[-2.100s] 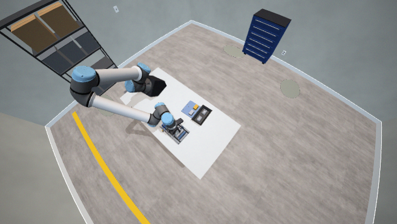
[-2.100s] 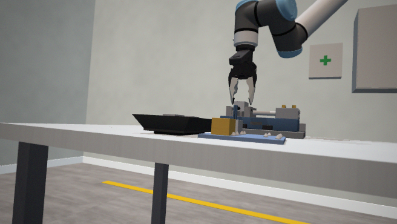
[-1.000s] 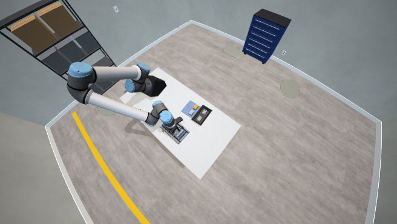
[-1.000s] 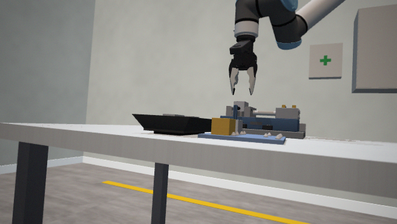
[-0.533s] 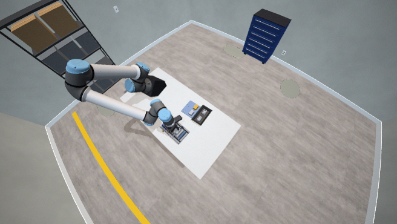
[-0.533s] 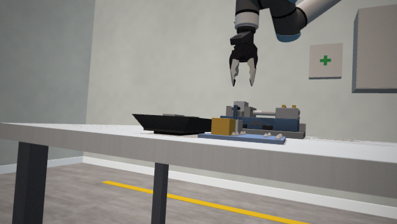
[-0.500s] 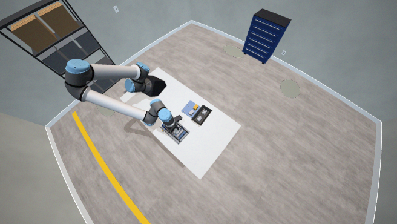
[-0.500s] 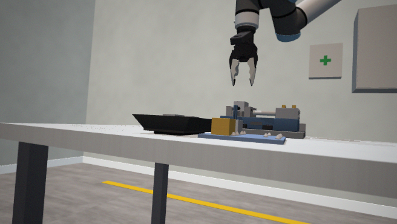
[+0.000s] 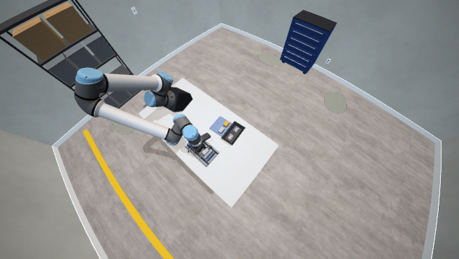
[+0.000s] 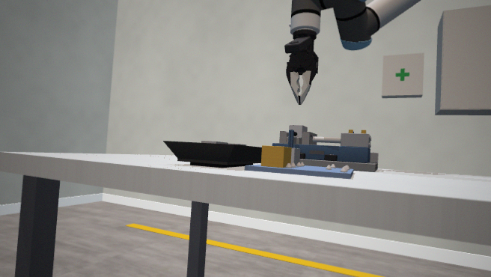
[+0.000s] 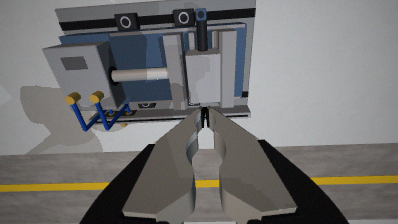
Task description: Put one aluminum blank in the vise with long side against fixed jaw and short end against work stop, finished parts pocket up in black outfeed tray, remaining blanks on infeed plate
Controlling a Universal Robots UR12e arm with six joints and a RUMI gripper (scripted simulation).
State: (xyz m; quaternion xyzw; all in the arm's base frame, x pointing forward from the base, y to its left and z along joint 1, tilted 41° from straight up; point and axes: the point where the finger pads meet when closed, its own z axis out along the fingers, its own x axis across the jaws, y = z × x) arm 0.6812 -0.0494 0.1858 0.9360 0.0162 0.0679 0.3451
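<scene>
Hanging above the vise [image 9: 207, 154] [image 10: 318, 151] [image 11: 142, 60], the pincer [image 9: 202, 148] [image 10: 299, 103] [image 11: 205, 108] was closed to its narrowest, tip against tip, with nothing held. A gray block [image 10: 298, 132] [image 11: 204, 77] lay between the jaws, one short end at the dark rod [image 11: 201, 36]; whether it sat flat on the two bars could not be made out, since the block covered them. In the top view the wrist obscured part of the vise.

On the desk [image 9: 238, 168] [image 10: 112, 165] [image 11: 320, 75], the blue plate [image 9: 215, 123] [image 10: 314, 171] bore a yellow block [image 9: 226, 123] [image 10: 276, 156] and a second gray block [image 9: 221, 129] [image 10: 296, 155], the latter mostly hidden behind the yellow one in the exterior view. Beside the plate stood the black tray [image 9: 240, 124] [image 10: 209, 154], containing two pocketed blocks [image 9: 236, 129], pockets up; its high wall concealed all but their tops from the side. The wrist view included neither plate nor tray.
</scene>
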